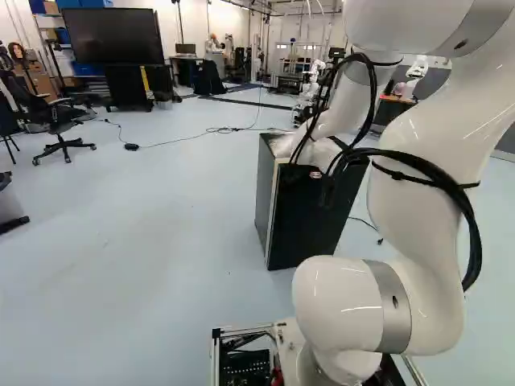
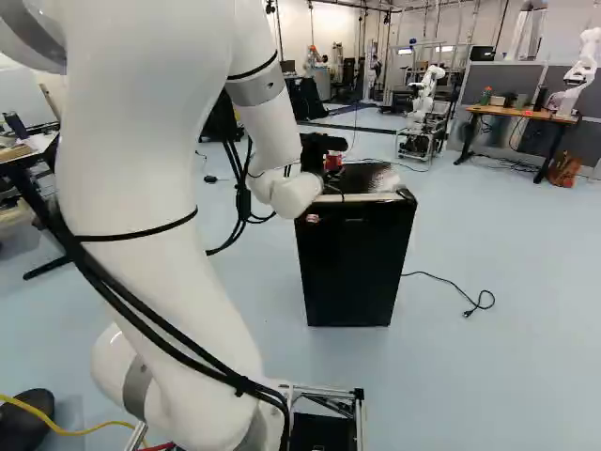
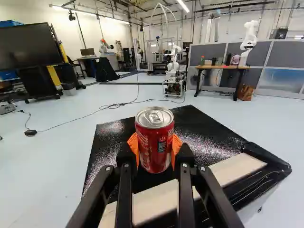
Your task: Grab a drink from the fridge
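Gripper: the black two-finger gripper (image 2: 330, 158) is part-way open, held to a can's width, with its orange pads (image 3: 133, 144) pressing on the can from two sides.
Soda can: a red can (image 3: 154, 141) with a silver top and pull tab, upright between the fingers; whether its base touches the fridge below cannot be told.
Arm: the white arm (image 1: 414, 137) reaches forward to the fridge, black cables (image 2: 150, 324) strapped along it.
Mini fridge: a black mini fridge (image 2: 355, 268) stands on the pale floor (image 1: 145, 257), under and around the can in the wrist view, with a pale strip (image 3: 159, 202) along its top near the front.
Beside the fridge: a black power cord (image 2: 441, 279) with a plug lies on the floor, right of the fridge in the right base view.
Farther off: a wooden desk (image 2: 521, 115) bears another robot (image 2: 580, 73); a large screen (image 1: 113, 36) and an office chair (image 1: 58, 121) are at the left of the left base view.
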Available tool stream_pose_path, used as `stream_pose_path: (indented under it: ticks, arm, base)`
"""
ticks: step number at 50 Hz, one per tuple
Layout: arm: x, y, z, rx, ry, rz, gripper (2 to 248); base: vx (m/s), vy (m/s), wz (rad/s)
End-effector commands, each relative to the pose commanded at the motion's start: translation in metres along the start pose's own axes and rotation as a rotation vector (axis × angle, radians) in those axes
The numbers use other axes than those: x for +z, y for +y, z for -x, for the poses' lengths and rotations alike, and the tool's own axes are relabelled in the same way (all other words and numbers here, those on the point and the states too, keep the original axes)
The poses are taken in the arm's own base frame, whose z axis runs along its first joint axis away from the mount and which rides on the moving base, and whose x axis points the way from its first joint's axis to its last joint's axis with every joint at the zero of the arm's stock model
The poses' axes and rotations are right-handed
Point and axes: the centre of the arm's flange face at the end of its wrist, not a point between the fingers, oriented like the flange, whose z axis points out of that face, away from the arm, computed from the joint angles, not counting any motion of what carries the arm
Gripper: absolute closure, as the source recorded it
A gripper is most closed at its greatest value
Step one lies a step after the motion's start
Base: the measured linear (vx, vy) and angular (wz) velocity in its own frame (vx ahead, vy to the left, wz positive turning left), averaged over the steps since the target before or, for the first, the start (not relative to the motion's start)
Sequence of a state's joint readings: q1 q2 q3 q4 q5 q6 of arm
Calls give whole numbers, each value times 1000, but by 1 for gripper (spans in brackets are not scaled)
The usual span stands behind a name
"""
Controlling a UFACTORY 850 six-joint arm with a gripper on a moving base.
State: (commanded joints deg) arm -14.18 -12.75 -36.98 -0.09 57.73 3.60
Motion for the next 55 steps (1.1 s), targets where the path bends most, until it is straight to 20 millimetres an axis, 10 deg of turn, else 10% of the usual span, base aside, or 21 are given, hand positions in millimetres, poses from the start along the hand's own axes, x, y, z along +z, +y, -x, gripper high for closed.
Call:
stream_pose_path:
  ticks: [55]
  arm:
    - [-75, -34, 15, -36, -70, -80, 161]
  base:
    - [0, 0, 0]
